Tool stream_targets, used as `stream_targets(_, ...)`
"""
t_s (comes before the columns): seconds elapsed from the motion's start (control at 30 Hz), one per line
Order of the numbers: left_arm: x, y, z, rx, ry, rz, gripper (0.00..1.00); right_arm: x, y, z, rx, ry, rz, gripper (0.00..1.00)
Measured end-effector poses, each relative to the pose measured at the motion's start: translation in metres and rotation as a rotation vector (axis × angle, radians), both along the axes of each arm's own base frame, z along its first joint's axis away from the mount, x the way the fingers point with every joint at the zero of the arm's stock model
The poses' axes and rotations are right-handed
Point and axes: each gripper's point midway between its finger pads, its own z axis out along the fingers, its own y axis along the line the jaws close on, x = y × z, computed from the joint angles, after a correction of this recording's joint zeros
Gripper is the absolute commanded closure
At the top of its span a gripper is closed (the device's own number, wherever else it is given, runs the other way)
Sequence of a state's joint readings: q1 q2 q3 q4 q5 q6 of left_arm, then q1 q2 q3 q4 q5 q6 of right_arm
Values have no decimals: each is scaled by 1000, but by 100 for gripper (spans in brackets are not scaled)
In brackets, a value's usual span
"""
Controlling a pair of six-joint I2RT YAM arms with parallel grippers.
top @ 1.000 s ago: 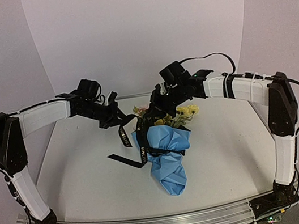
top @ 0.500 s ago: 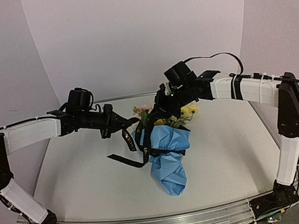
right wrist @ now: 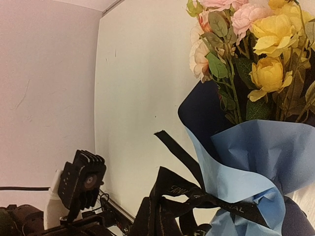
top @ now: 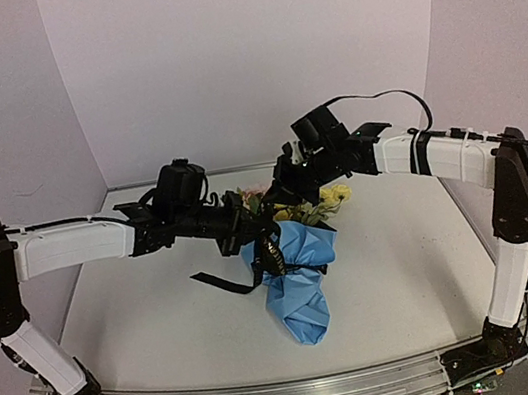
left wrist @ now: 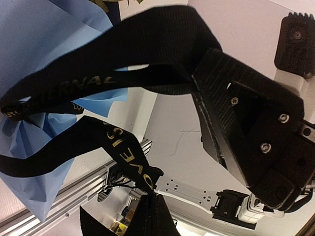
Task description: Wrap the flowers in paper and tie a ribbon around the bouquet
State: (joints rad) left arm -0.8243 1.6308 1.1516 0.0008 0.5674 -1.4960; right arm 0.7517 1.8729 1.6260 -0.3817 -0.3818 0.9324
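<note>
Centre of the table, there it is: the bouquet (top: 299, 288), a crumpled light blue paper cone with yellow and pale pink blooms spilling from its mouth; it lies with the closed tip toward the arm bases and the heads toward the back wall. The paper (right wrist: 256, 147) is creased all over, sky blue on the outside, with the dark navy face showing at the collar just below the blooms. The flowers (right wrist: 268, 44) bunch tightly, yellow ones to one side and pink to the other, with green leaves and thin stems dropping into the cone.

Around the upper part of the cone runs the long narrow black ribbon with pale gold lettering (top: 294, 269); one loose tail trails off onto the white table (top: 143, 319) on the left side. From the band, strands rise to both grippers.

The left gripper (top: 252, 235) sits just beside the cone's left shoulder, clenched on a strand of the ribbon that runs straight into its fingertips. The right gripper (top: 282, 197) hangs over the blooms, clamped tight too, with a bundle of ribbon pinched between its fingers. The two grippers are close together above the cone's mouth; the arms reach in from either side.
</note>
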Motion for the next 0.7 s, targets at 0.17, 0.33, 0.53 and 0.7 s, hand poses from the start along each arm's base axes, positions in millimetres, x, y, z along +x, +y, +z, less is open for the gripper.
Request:
stream_targets(0.17, -8, -25, -33, 33, 27, -18, 95, 0, 0, 0, -8, -18, 19, 100)
stream_targets(0.33, -8, -45, -76, 91, 39, -58, 61, 0, 0, 1, -8, -27, 38, 100)
stream_targets(0.53, -1, -53, -71, 106, -79, -95, 44, -1, 0, 1, -9, -33, 48, 100)
stream_targets(0.7, 2, -43, -41, 115, -231, -101, 45, -1, 0, 0, -11, -34, 51, 100)
